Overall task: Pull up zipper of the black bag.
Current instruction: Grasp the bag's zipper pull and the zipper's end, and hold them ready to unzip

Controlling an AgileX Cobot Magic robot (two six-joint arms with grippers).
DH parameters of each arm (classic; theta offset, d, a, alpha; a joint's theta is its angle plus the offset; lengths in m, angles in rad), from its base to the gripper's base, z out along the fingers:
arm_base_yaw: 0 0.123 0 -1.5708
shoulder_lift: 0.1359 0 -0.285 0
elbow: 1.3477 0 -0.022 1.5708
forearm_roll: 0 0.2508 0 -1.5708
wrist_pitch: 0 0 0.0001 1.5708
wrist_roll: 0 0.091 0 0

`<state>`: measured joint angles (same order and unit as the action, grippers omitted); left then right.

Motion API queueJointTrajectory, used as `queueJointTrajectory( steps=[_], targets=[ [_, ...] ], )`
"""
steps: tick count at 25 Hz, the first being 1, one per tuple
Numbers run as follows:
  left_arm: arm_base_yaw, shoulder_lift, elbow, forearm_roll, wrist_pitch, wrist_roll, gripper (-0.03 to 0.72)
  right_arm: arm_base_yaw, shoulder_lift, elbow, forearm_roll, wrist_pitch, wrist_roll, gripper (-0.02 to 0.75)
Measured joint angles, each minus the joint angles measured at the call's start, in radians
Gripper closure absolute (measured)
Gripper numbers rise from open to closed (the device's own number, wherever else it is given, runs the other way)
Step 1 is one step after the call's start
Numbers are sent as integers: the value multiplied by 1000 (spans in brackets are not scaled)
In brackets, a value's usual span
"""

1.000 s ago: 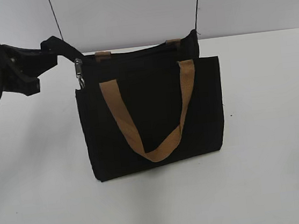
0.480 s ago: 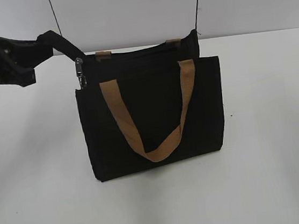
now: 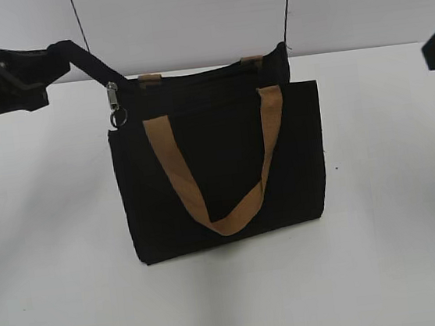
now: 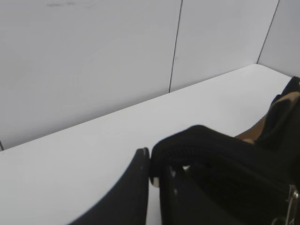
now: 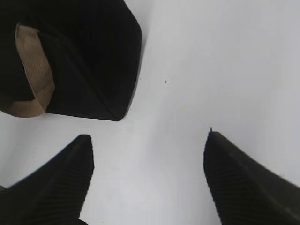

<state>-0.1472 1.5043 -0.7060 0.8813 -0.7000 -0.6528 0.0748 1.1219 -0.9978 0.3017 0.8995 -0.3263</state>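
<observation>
Bag: soft rectangular black fabric bag (image 3: 222,170) with tan straps, upright on white surface (image 3: 385,254).
Zipper: black track (image 3: 192,77) along top; silver tab at left end.
Left gripper (image 4: 154,180): jaws seemingly pinching a black strip at the bag's left corner.
Right gripper (image 5: 147,176): jaws spread, beside bag.

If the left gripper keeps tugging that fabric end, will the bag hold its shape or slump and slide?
The bag probably flexes: its fabric tail stretches out toward the left gripper, and its front handle hangs limp. It stands upright unaided, so likely holds shape somewhat. With nothing bracing it on the smooth table, it may slide.

End effector (image 5: 149,180) spread wide nr black bag (image 5: 89,51).
</observation>
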Motion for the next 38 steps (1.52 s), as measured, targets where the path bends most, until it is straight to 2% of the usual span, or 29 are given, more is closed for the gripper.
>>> queueJointTrajectory(
  steps=[2, 6, 8, 11, 16, 19, 23, 28, 38],
  targets=[
    [0, 1, 0, -1, 1, 0, 653, 71, 76, -53, -57, 21, 47, 181],
    [0, 1, 0, -4, 1, 0, 653, 286, 200, -166, -228, 28, 253, 181],
    [0, 1, 0, -6, 1, 0, 653, 385, 255, -223, -271, 28, 366, 181],
    [0, 1, 0, -8, -11, 0, 653, 515, 338, -315, -280, 27, 494, 214],
    [0, 1, 0, -9, -71, 0, 653, 643, 476, -477, -201, -8, 593, 342],
    [0, 1, 0, -9, -78, 0, 653, 677, 555, -554, -120, -32, 601, 382],
    [0, -3, 0, -9, -81, -2, 653, 683, 650, -611, -24, -52, 604, 393],
    [0, -12, 0, -20, -82, -8, 653, 683, 720, -623, 36, -107, 606, 393],
    [0, -12, 0, -28, -107, -13, 653, 683, 795, -626, 6, -216, 644, 395]
  ],
)
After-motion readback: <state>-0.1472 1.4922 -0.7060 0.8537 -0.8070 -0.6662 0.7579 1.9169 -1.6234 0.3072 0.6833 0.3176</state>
